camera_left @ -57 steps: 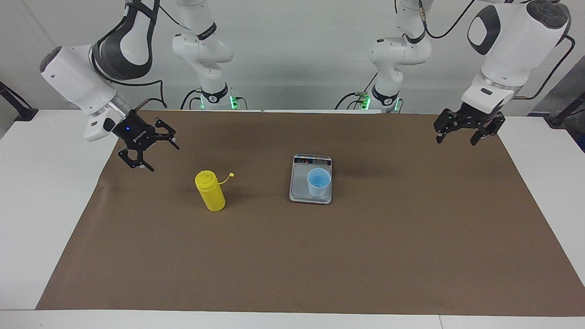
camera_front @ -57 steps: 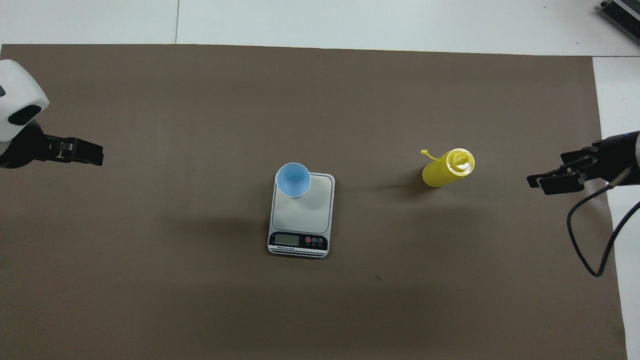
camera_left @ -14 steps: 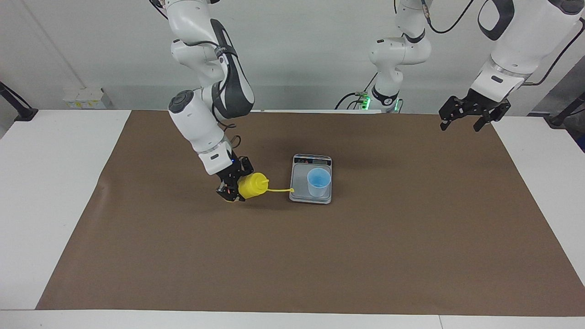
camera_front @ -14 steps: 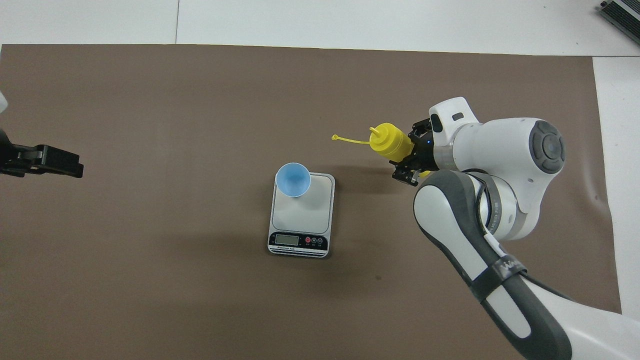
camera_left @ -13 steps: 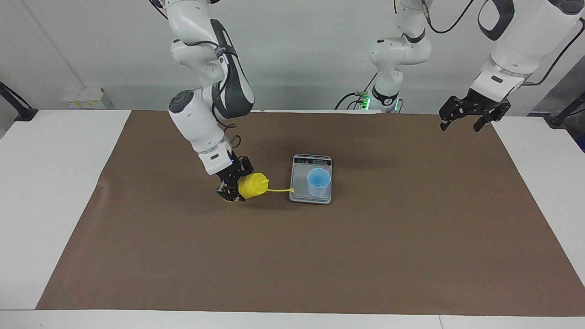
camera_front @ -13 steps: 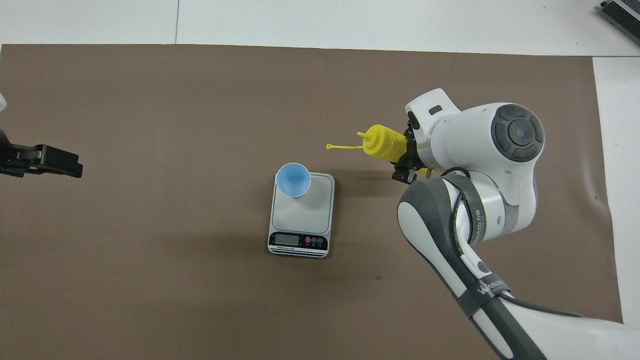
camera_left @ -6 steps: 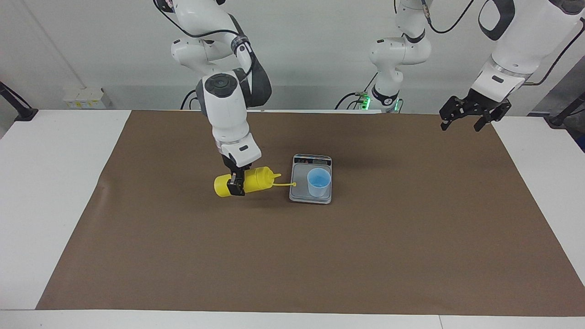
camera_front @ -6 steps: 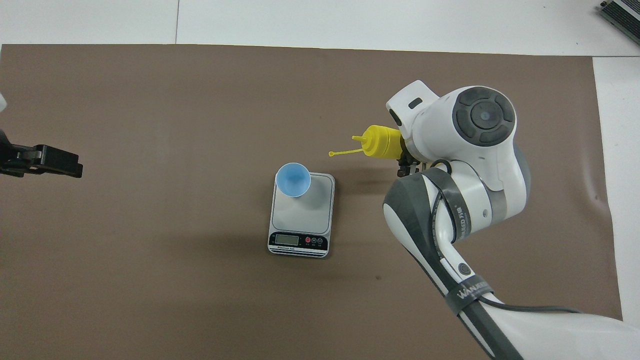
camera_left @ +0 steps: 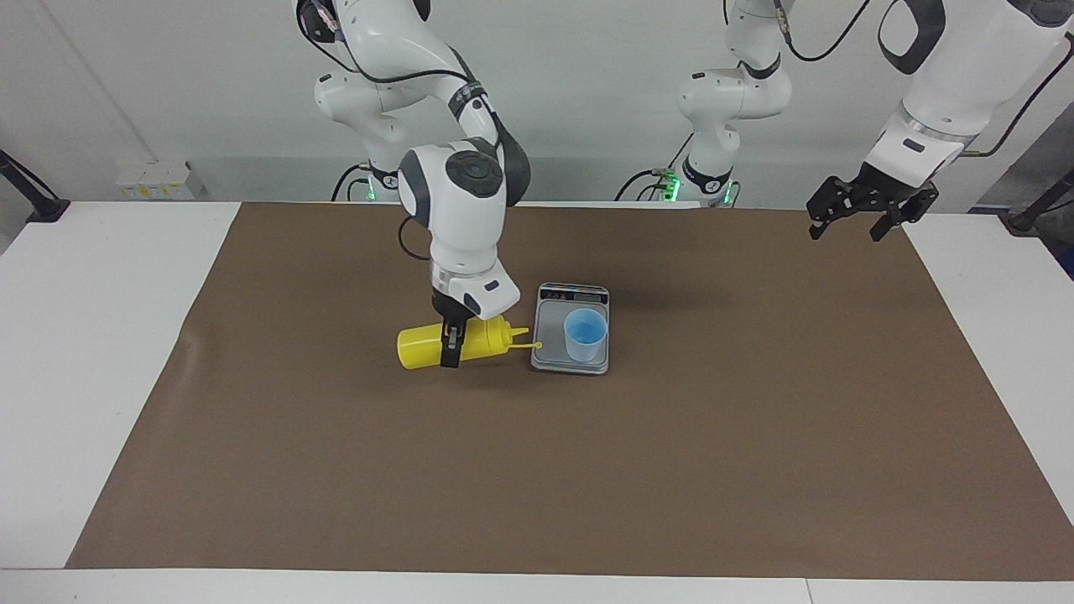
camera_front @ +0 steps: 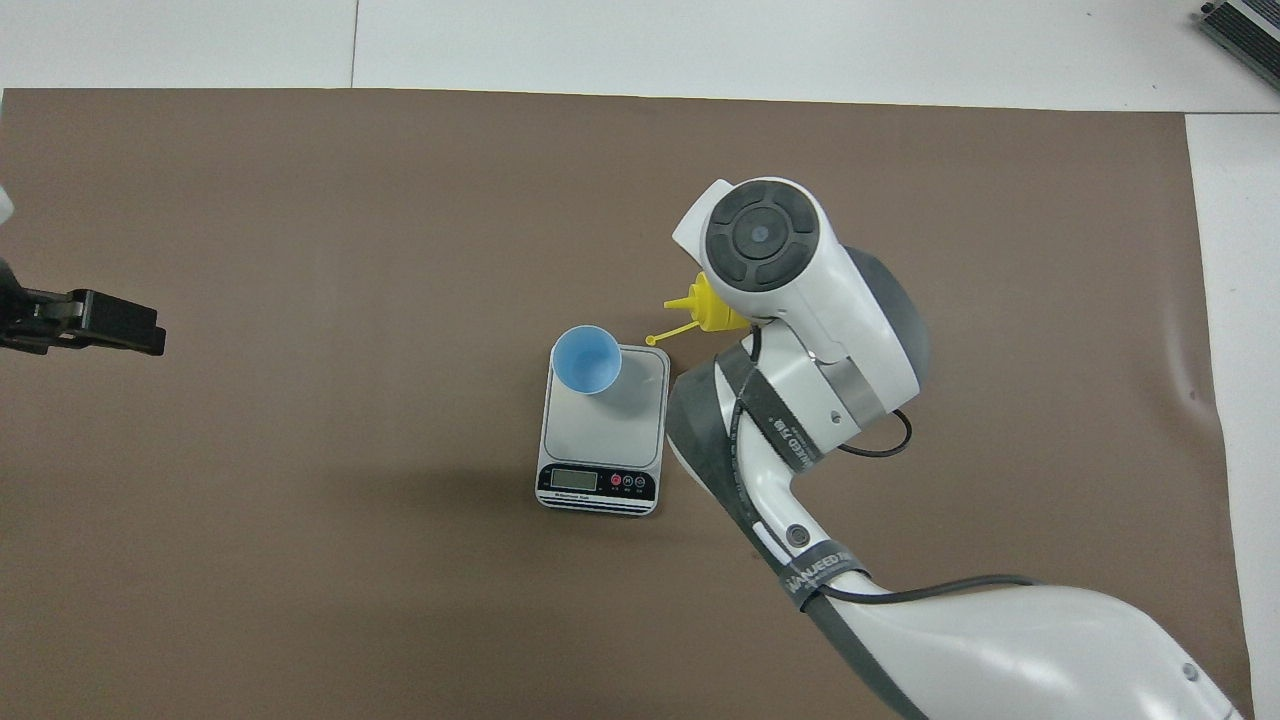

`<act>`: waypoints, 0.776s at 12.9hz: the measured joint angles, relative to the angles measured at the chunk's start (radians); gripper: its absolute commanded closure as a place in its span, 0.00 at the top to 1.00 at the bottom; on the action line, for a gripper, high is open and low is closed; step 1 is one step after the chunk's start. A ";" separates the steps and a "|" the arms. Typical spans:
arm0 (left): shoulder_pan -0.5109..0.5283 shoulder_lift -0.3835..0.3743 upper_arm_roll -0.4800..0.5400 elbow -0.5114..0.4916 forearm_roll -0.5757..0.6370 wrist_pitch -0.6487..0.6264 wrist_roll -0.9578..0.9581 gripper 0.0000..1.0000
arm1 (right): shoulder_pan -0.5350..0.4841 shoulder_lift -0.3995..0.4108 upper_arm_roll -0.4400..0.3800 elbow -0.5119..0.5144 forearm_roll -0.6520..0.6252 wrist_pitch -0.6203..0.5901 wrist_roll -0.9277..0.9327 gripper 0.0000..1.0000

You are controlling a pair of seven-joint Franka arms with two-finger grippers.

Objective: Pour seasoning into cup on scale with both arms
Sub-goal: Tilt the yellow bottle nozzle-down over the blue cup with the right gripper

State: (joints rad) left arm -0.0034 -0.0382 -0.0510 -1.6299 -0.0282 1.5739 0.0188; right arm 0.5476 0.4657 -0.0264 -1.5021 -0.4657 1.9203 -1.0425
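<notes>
In the facing view, the right gripper [camera_left: 450, 346] has its fingers [camera_left: 450, 356] clamped across the middle of the seasoning [camera_left: 457, 344], a yellow squeeze bottle held on its side above the brown mat on the counter [camera_left: 92, 335]. The bottle's base sticks out from the fingers toward the right arm's end of the counter; its nozzle points out from them toward the scale [camera_left: 571, 329], with the tethered cap [camera_left: 538, 345] at the scale's edge. The cup [camera_left: 585, 335] stands upright on the scale, beyond the nozzle. The left gripper [camera_left: 855, 217] waits, fingers spread and holding nothing, over the mat's edge at the left arm's end.

In the overhead view, the right arm's wrist hides its fingers; only the seasoning's nozzle end [camera_front: 708, 308] shows, just beside the scale [camera_front: 604, 430] and not yet over the cup [camera_front: 586, 359]. The left gripper [camera_front: 118, 324] hangs well apart from everything.

Judging from this, pickup and tipping are done; bringing the nozzle over the cup and pouring remain, and no seasoning can be made out in the cup.
</notes>
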 measured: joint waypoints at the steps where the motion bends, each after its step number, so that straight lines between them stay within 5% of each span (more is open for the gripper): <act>1: 0.000 0.000 0.000 0.000 0.000 0.000 0.000 1.00 | 0.013 0.009 0.001 0.009 -0.016 -0.004 0.003 0.00; 10: 0.000 0.000 0.000 0.000 0.000 0.000 0.000 1.00 | 0.111 0.018 0.004 0.023 -0.174 0.026 0.138 0.00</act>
State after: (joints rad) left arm -0.0034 -0.0382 -0.0510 -1.6299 -0.0282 1.5739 0.0188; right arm 0.6591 0.4838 -0.0220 -1.4795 -0.6394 1.9466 -0.9049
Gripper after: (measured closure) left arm 0.000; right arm 0.467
